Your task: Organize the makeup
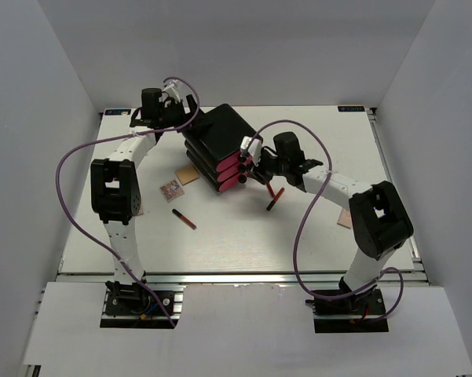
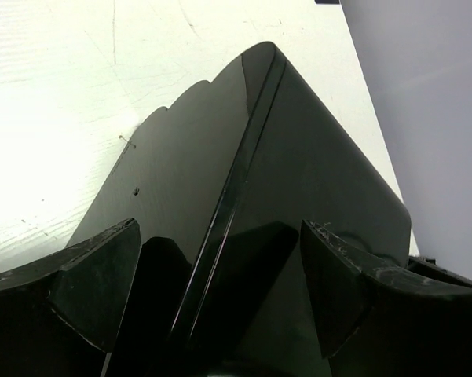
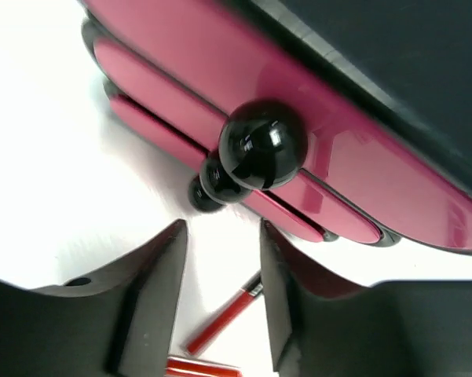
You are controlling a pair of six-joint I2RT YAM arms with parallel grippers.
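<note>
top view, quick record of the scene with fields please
box: black, three pink drawers, mid-table
left gripper: open, straddling box's back corner
right gripper: open, empty, facing the knobs
lipstick: loose, front-left of box
second lipstick: on table by right gripper
packet: left of box

Top cam: we look down on whole table from behind. Both wrist cams v. close on box: L its back, R its drawers.
</note>
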